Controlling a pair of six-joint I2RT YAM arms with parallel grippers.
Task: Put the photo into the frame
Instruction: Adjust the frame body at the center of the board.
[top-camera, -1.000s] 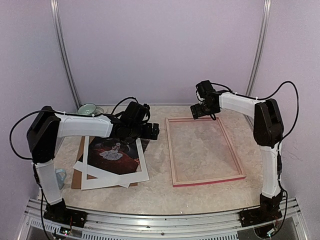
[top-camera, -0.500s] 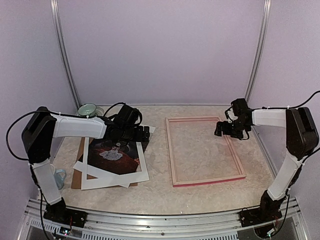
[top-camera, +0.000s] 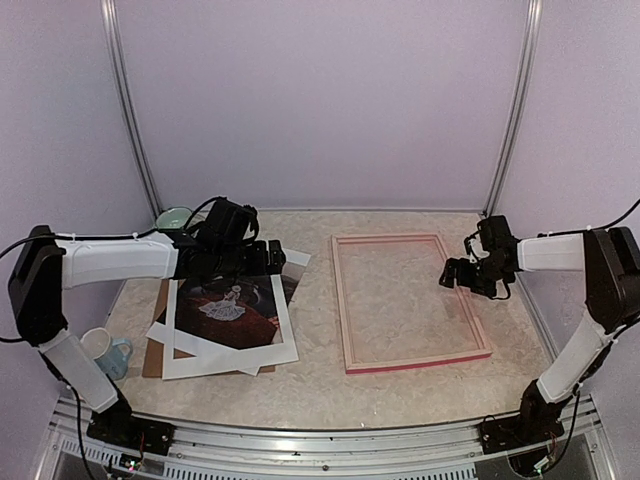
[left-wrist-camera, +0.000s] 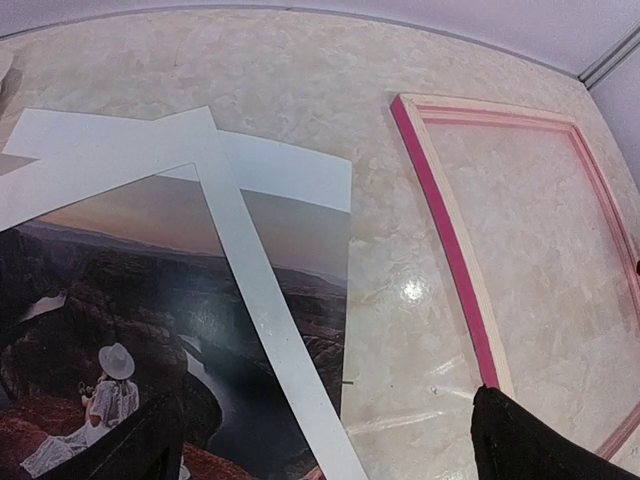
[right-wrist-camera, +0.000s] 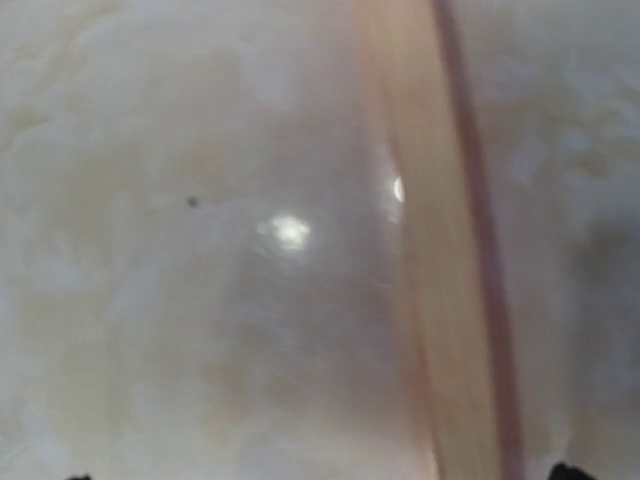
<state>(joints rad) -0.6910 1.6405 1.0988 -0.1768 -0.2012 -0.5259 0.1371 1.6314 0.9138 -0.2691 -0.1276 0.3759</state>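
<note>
The photo (top-camera: 232, 305) lies flat at the left of the table, dark and reddish with a small pale figure; its right part shows in the left wrist view (left-wrist-camera: 130, 300). A white mat border (top-camera: 286, 330) lies askew across it (left-wrist-camera: 262, 300). My left gripper (top-camera: 266, 260) hovers open over the photo's far right corner, with nothing between its fingers (left-wrist-camera: 330, 452). The frame (top-camera: 340, 300) lies flat at centre right, pink-edged (left-wrist-camera: 450, 250). Just above its right rail (right-wrist-camera: 440, 300) hangs my right gripper (top-camera: 464, 275), open and holding nothing (right-wrist-camera: 320, 476).
A brown backing board (top-camera: 154, 345) sticks out under the photo and mat at the left. A pale mug (top-camera: 108, 348) stands by the left arm's lower link. A green bowl (top-camera: 175, 217) sits at the back left. Walls close in on three sides.
The left arm has drawn back to the left, its gripper now over the photo's far right corner. The right gripper swung from the frame's far rail to its right rail and sank lower.
</note>
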